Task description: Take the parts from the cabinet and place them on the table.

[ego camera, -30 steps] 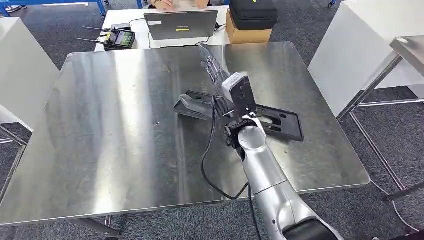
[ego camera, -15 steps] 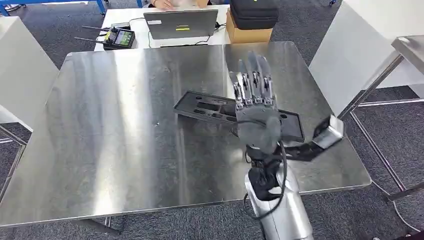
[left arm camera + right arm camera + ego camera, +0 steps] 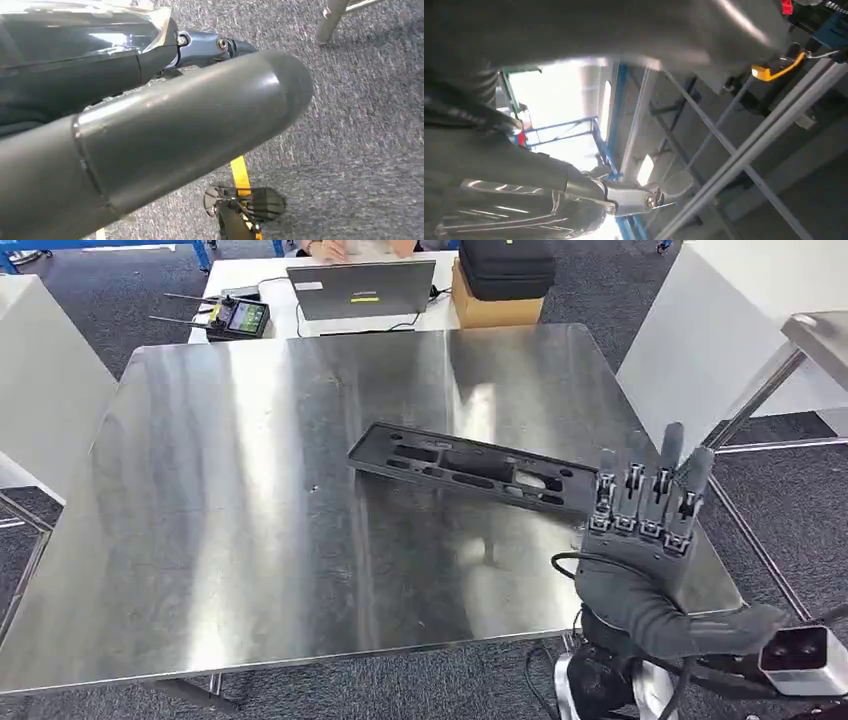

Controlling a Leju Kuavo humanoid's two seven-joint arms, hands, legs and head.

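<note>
1. Table [image 3: 250, 540]: I see a steel top that takes up most of the head view. Its near edge runs along the bottom and its right edge slants down toward the right hand. The whole left half is bare metal.
2. White bench [image 3: 270, 290] beyond the far edge carries a laptop [image 3: 362, 287], a carton [image 3: 497, 308] with a black case [image 3: 507, 265] on it, and a controller [image 3: 238, 316].
3. Part [image 3: 480, 468]: a long black slotted plate lying flat on the table, right of centre, running from mid-table toward the right edge. Its right end is close to that edge.
4. Right hand [image 3: 645, 540]: raised at the table's near right corner, fingers straight and spread, pointing up, holding nothing. Its fingertips [image 3: 672, 435] show just beside the part's right end, and they do not touch it.
5. Left hand [image 3: 165, 125]: in its wrist view it hangs over grey carpet. A thick thumb blocks the fingers, so I cannot tell how far it is open.
</note>
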